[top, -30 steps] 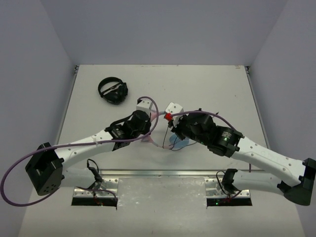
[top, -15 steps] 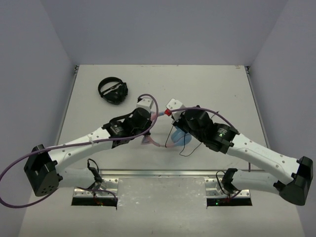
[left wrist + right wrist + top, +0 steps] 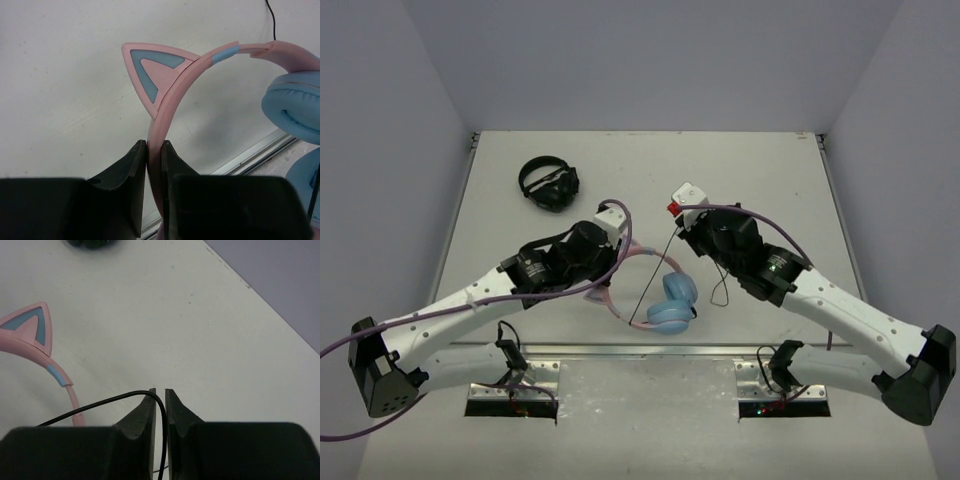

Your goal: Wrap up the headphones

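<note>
- Headphones [image 3: 668,316] are held up near the table's [image 3: 770,180] front edge, between the two arms, blue earcups [image 3: 680,290] side by side and just beyond the metal rail [image 3: 650,350].
- Black headphones [image 3: 549,184] sit well apart at the far left, clear of both arms.
- From above, the left arm covers much of the pink headband [image 3: 167,92] and hides its own fingers.
- Left gripper [image 3: 153,145] is clamped on the headband, just below a cat ear [image 3: 147,70].
- Right gripper [image 3: 160,391] has its jaws a narrow slit apart. The thin black cable [image 3: 115,397] runs through the slit, thinner than the gap, so it is not pinched.
- Only the top view shows the cable as a straight line slanting from the right gripper down past the earcups, plus a loose loop to their right.
- Only the left wrist view shows the grip on the headband. The right wrist view shows the same cat ear [image 3: 31,325] over bare table.
</note>
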You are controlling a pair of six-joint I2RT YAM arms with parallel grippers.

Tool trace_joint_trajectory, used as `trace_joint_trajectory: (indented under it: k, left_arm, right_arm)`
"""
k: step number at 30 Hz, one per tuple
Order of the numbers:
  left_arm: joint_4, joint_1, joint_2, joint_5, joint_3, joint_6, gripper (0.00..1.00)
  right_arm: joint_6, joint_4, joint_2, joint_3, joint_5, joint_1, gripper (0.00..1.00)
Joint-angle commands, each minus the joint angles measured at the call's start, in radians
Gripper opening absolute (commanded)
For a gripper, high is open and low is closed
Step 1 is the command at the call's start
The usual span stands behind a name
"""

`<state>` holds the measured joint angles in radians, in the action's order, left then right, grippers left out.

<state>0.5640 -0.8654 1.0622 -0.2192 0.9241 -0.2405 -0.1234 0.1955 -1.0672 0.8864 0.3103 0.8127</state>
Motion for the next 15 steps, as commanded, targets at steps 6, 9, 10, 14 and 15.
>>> trace_joint_trajectory:
  k: [6,9,10,14,15]
  left_arm:
    - [0.025,-0.018,-0.062,0.095,0.042,0.055,0.00]
    - [0.019,-0.018,-0.100,0.121,0.044,0.061,0.00]
    - [0.017,-0.018,-0.111,0.127,0.045,0.061,0.01]
    - [0.016,-0.018,-0.160,0.176,0.064,0.066,0.00]
    - [0.010,-0.018,-0.168,0.187,0.070,0.067,0.00]
  right_arm:
    - [0.042,-0.145,-0.034,-0.043,0.016,-0.027,0.01]
    - [0.062,-0.174,-0.030,-0.067,0.015,-0.049,0.01]
    - [0.070,-0.182,-0.031,-0.072,0.006,-0.072,0.01]
    - [0.116,-0.189,-0.037,-0.079,-0.066,-0.132,0.01]
    - [0.116,-0.189,-0.040,-0.079,-0.083,-0.139,0.01]
